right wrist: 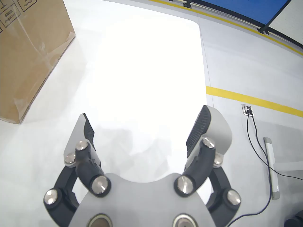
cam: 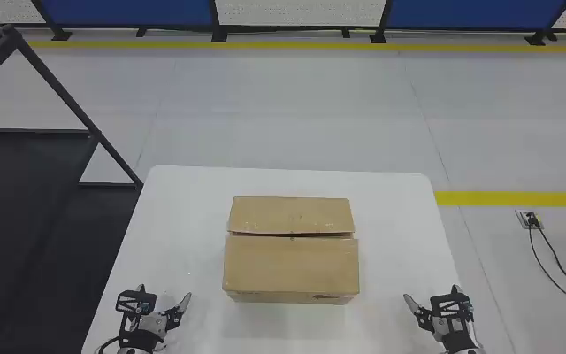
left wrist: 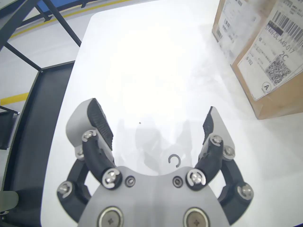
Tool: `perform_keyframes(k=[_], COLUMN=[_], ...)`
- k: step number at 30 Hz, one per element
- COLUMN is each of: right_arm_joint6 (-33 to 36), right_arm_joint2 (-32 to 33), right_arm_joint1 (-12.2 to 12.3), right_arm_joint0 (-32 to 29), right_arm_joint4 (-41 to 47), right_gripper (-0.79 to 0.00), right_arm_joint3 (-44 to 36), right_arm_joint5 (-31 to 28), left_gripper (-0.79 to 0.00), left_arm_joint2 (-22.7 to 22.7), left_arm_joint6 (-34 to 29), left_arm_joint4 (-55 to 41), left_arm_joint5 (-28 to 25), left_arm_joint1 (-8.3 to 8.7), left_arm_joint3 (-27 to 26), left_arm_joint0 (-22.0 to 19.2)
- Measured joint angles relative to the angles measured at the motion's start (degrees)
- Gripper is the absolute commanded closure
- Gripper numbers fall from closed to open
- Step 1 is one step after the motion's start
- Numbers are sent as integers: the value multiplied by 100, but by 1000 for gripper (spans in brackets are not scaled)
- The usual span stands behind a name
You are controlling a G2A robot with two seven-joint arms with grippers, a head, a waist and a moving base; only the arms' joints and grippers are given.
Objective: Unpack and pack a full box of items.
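While box (cam: 292, 252) sits central, left gripper (left wrist: 152, 109), right gripper (right wrist: 144, 114) splayed near corners.

A white bench (cam: 177, 230) stands on a pale grey floor (cam: 292, 106) crossed by a yellow line (cam: 292, 44), in front of blue partition panels (cam: 124, 11) and a white pegboard panel (cam: 301, 9). A black metal rack (cam: 35, 230) flanks its left side. A floor socket (cam: 528, 218) lies to the right.

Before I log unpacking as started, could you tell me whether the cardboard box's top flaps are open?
No, the top view shows the cardboard box with both top flaps folded flat and meeting along a seam.
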Motion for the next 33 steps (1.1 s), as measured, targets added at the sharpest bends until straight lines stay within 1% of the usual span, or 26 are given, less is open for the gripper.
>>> perform_keyframes(k=[4, 7, 9, 12, 18, 20, 22, 24, 25, 26, 29, 33], right_arm_joint6=[-1, -39, -25, 222, 1187, 1612, 2118, 2643, 2896, 2967, 2722, 2702], right_arm_joint2=[-1, 44, 91, 206, 551, 677, 780, 882, 902, 903, 897, 897], right_arm_joint1=[0, -5, -12, -11, 14, 24, 37, 61, 66, 67, 66, 66], right_arm_joint0=[0, 1, -24, -18, 115, 219, 360, 470, 488, 488, 482, 482], right_arm_joint4=[2, 191, 414, 980, 2520, 3149, 3805, 4197, 4237, 4186, 4114, 4120], right_gripper=[-785, -785, -785, -785, -785, -785, -785, -785, -785, -785, -785, -785], right_arm_joint3=[-2, -124, -295, -655, -1466, -1653, -1769, -1840, -1850, -1851, -1847, -1846], right_arm_joint5=[-2, -149, -246, -632, -1348, -1409, -1330, -1269, -1263, -1263, -1268, -1268], left_gripper=[-785, -785, -785, -785, -785, -785, -785, -785, -785, -785, -785, -785], left_arm_joint2=[0, -39, -123, -311, -788, -923, -999, -1013, -1012, -1011, -1010, -1009], left_arm_joint6=[0, 100, 224, 341, 243, 164, 50, -43, -39, -31, -24, -24], left_arm_joint4=[0, -78, -52, -145, -729, -930, -1064, -1107, -1107, -1104, -1100, -1100], left_arm_joint5=[0, -82, -183, -428, -980, -1079, -1188, -1319, -1307, -1289, -1273, -1275], left_arm_joint1=[0, -4, 2, 17, 44, 47, 49, 52, 53, 53, 52, 52], left_arm_joint3=[0, -77, -205, -515, -1144, -1313, -1470, -1527, -1527, -1523, -1519, -1519], left_arm_joint0=[0, 16, 70, 157, 249, 269, 319, 350, 352, 351, 348, 349])
